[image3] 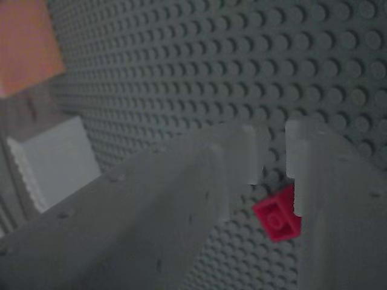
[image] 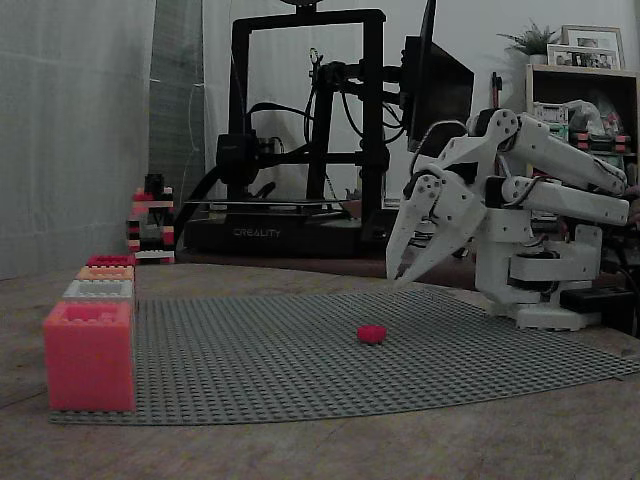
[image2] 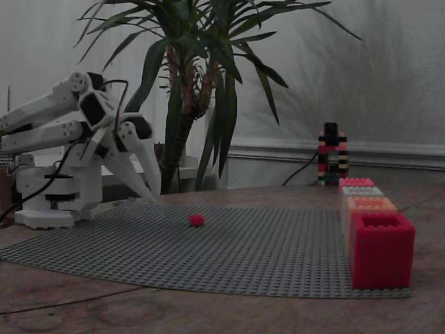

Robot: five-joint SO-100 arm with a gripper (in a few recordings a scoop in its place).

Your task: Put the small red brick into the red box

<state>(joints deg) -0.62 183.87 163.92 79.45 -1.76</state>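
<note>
The small red brick [image: 372, 333] [image2: 197, 220] lies alone on the grey studded baseplate [image: 300, 370]. My white gripper [image: 401, 277] [image2: 154, 194] hangs above the mat near the arm's base, pointing down, apart from the brick. In the wrist view the gripper [image3: 272, 154] is open by a narrow gap with nothing in it, and the brick [image3: 277, 219] shows on the mat beyond the fingers. The red box [image2: 381, 250] [image: 110, 261] stands at one end of a row of boxes on the mat's edge, far from the gripper.
The row also holds an orange box [image2: 370, 204] [image3: 24, 42], a grey-white box [image: 98, 290] [image3: 54, 160] and a salmon-pink box [image: 90, 355]. A small brick tower [image2: 332, 154] stands behind the row. A 3D printer [image: 300, 130] and a potted plant [image2: 201, 83] stand behind the table.
</note>
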